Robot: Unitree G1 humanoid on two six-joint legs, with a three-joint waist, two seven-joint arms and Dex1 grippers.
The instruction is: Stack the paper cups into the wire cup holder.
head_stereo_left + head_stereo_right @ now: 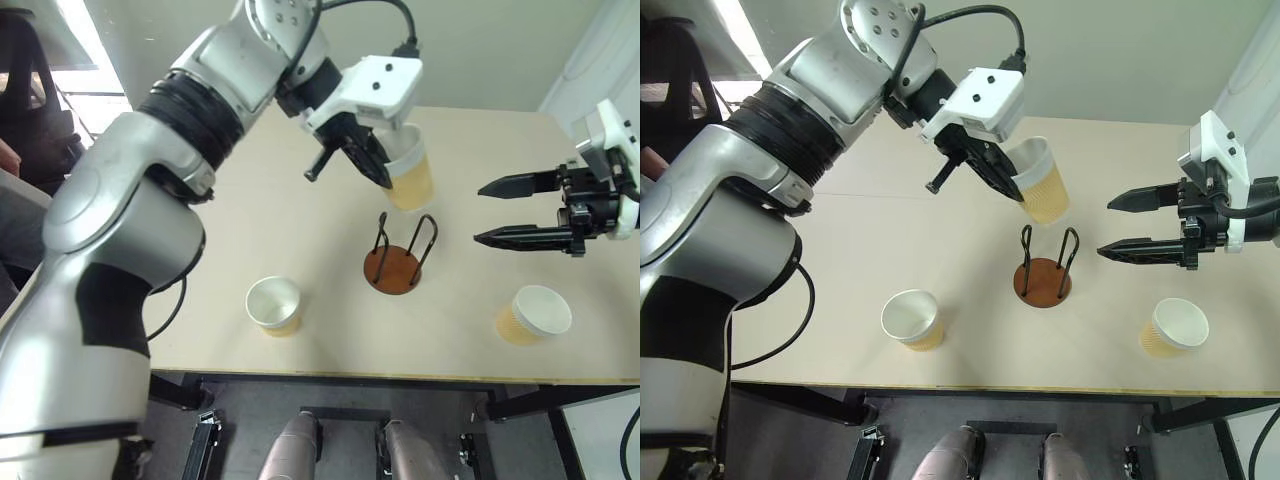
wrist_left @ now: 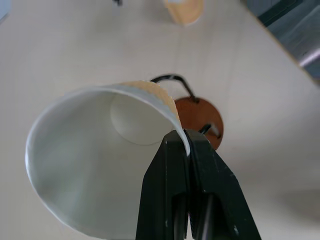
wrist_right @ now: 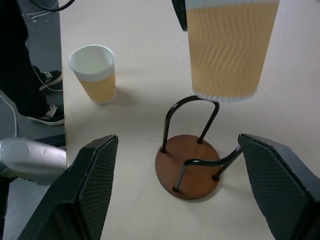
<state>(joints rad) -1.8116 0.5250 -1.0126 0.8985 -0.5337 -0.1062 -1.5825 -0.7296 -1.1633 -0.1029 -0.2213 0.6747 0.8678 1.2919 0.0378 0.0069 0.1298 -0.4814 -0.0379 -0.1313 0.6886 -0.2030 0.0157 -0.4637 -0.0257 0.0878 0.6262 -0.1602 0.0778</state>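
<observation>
Landmark for all places: wire cup holder [image 1: 398,258], one, round reddish-brown base with two upright black wire loops, standing empty on the table [image 1: 250,200]

Item 1 – free paper cup [image 1: 275,304], upright on the table, well to the left of the holder and nearer the front edge; mouth up, nothing inside

Item 2 – left gripper [image 1: 372,158], above the holder and slightly to its left; fingers clamped together on the rim wall of the held paper cup [image 1: 410,170], one finger inside, one outside. The cup hangs tilted in the air just above the holder's loops, its base not yet between them

Item 3 – right gripper [image 1: 492,212], to the right of the holder at about the held cup's level, fingers spread wide with nothing between them

Item 4 – third paper cup [image 1: 534,314], on the table to the right of the holder and nearer the front edge, mouth up, leaning a little

Risks, as judged:
- cup base is off-centre and tilted; lowered so, it may catch a wire loop and tip the light stand
- the pinch on one thin wall may deform the rim or let the cup swing and slip

Count: paper cups 3 (1 held, 2 on table, 0 in holder); holders 1; grippers 2
</observation>
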